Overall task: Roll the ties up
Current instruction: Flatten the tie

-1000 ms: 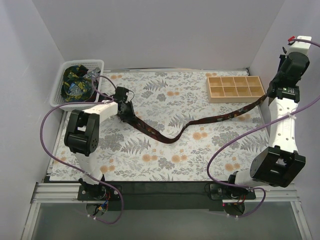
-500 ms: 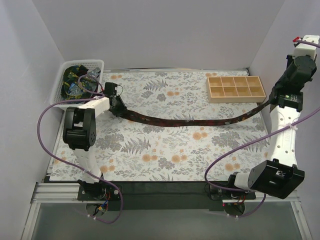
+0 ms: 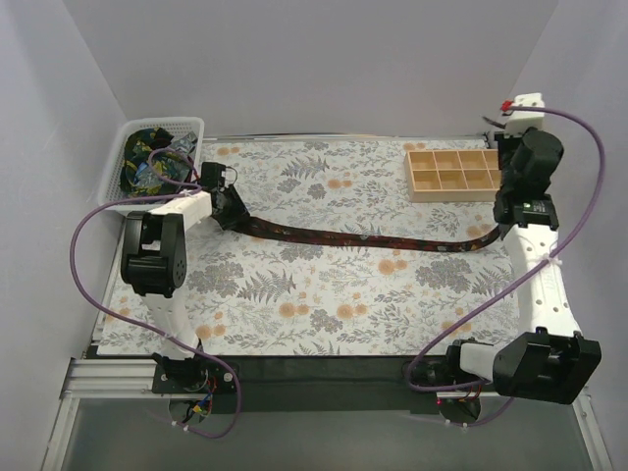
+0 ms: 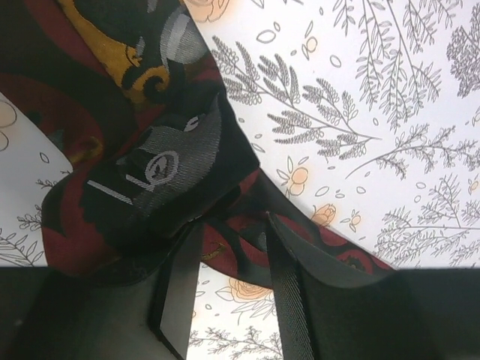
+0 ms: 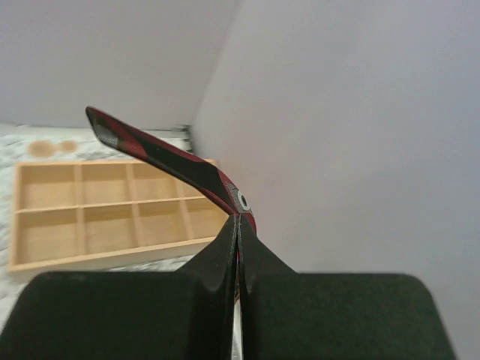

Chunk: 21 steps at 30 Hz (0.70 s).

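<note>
A maroon tie (image 3: 363, 238) with dark and pale marks lies stretched across the floral cloth from left to right. My left gripper (image 3: 228, 208) is at its wide end; in the left wrist view the bunched fabric (image 4: 150, 187) sits between my fingertips, and the gripper (image 4: 231, 225) is opening to let go of it. My right gripper (image 3: 518, 139) is shut on the narrow end near the right wall. In the right wrist view the gripper (image 5: 238, 219) pinches the tie (image 5: 172, 161), whose tip sticks out up and left. Other dark patterned ties (image 3: 147, 162) lie in a basket.
A white mesh basket (image 3: 165, 122) stands at the back left corner. A wooden compartment tray (image 3: 459, 193) sits at the back right, just behind my right gripper; it also shows in the right wrist view (image 5: 97, 255). White walls close in the sides and back.
My left gripper pulled the wide end left and the slack S-curve went straight. My right gripper then came inward from the right wall, still holding the tie's end up off the cloth.
</note>
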### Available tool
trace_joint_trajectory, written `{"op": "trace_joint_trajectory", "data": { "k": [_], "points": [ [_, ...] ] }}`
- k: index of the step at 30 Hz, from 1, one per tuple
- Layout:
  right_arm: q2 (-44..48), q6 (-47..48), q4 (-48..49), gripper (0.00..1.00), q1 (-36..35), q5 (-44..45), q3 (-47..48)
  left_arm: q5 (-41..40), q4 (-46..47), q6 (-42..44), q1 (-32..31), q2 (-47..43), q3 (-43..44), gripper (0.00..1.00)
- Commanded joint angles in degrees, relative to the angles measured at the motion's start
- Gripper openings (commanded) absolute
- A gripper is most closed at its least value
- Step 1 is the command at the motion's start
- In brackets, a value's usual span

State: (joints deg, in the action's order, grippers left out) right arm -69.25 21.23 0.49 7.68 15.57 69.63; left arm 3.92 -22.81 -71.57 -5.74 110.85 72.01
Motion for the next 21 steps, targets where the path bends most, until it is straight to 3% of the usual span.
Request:
{"op": "trace_joint_trajectory", "data": {
  "k": [1, 5, 13, 21],
  "points": [
    [1.93, -1.8, 0.56, 0.01, -7.13, -2.04, -2.91, 1.08, -3.65, 0.64, 0.46, -3.35, -3.18, 0.39],
    [1.75, -5.14, 0.91, 0.01, -15.14, -1.43, -6.43, 1.96, -3.03, 0.99, 0.46, -7.31, -5.3, 0.46],
    [-1.4, -13.49, 6.8, 0.01, -33.49, 7.88, -13.9, 5.12, -1.36, 1.52, 0.38, -15.39, -8.37, 0.52],
    [-11.59, -20.09, 10.66, 0.01, -46.87, 15.88, -11.45, 10.92, 2.06, 1.08, -0.33, -17.68, -11.88, 0.56]
  ]
}}
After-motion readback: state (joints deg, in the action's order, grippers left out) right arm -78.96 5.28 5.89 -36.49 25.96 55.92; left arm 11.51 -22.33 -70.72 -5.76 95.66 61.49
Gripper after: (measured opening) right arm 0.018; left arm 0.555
